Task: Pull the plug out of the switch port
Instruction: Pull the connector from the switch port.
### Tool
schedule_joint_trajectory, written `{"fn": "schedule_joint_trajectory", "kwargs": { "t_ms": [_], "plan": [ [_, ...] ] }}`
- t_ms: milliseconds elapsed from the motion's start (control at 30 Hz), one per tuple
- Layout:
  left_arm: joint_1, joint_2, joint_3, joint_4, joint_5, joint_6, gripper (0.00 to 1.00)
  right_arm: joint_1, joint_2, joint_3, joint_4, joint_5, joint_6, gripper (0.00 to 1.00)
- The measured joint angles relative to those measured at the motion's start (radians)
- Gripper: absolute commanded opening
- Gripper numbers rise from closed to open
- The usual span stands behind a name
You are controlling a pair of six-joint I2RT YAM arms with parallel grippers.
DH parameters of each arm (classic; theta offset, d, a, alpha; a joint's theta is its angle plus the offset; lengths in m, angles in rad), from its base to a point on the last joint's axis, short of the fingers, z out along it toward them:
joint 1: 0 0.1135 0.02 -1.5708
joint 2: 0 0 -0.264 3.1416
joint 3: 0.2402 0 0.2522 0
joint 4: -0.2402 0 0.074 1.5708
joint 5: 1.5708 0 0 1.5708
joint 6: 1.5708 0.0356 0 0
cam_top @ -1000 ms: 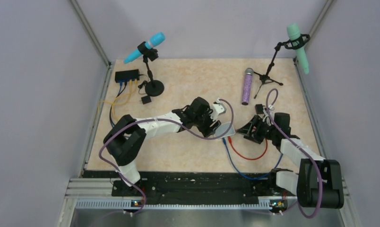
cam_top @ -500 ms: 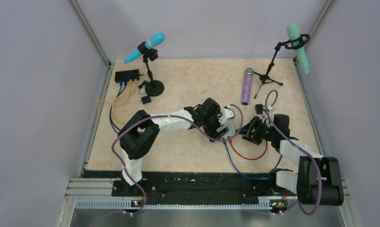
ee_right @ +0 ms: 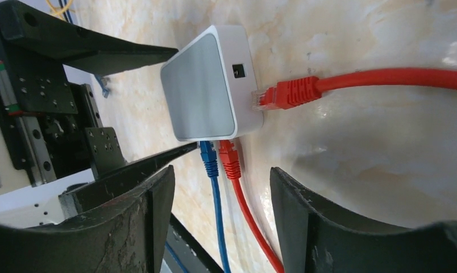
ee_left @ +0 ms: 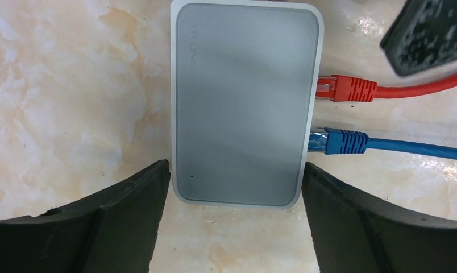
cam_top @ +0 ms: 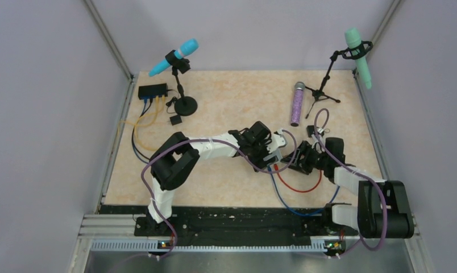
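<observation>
The switch (cam_top: 152, 90), a flat black box, lies at the back left with yellow and blue cables plugged in, far from both grippers. A pale grey pad (ee_left: 243, 102) lies mid-table with a red plug (ee_left: 345, 89) and a blue plug (ee_left: 340, 141) in one side. My left gripper (ee_left: 235, 166) is open, its fingers either side of the pad's near end; in the top view (cam_top: 270, 156) it covers the pad. My right gripper (ee_right: 221, 170) is open and empty, just short of the blue plug (ee_right: 208, 156) and red plug (ee_right: 229, 156). Another red plug (ee_right: 286, 92) sits in the adjacent side.
A blue microphone on a stand (cam_top: 175, 57) stands beside the switch, with a tiny black block (cam_top: 175, 120) near it. A green microphone on a tripod (cam_top: 357, 54) and a purple microphone (cam_top: 297, 103) are at the back right. Red and blue cables (cam_top: 294, 187) loop toward the front.
My left arm has reached to the right and brought its open gripper down over the grey pad. My right gripper has edged left toward the pad.
</observation>
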Motion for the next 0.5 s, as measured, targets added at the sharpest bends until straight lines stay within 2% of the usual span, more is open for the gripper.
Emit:
{"fn": "schedule_joint_trajectory", "kwargs": {
  "t_ms": [233,500],
  "plan": [
    [-0.001,0.001,0.001,-0.001,-0.003,0.000,0.71,0.057,0.093,-0.017,0.085,0.004,0.023,0.53],
    [-0.002,-0.001,-0.013,0.015,-0.002,-0.006,0.63,0.138,0.244,-0.026,0.317,-0.035,0.104,0.47]
  ]
}}
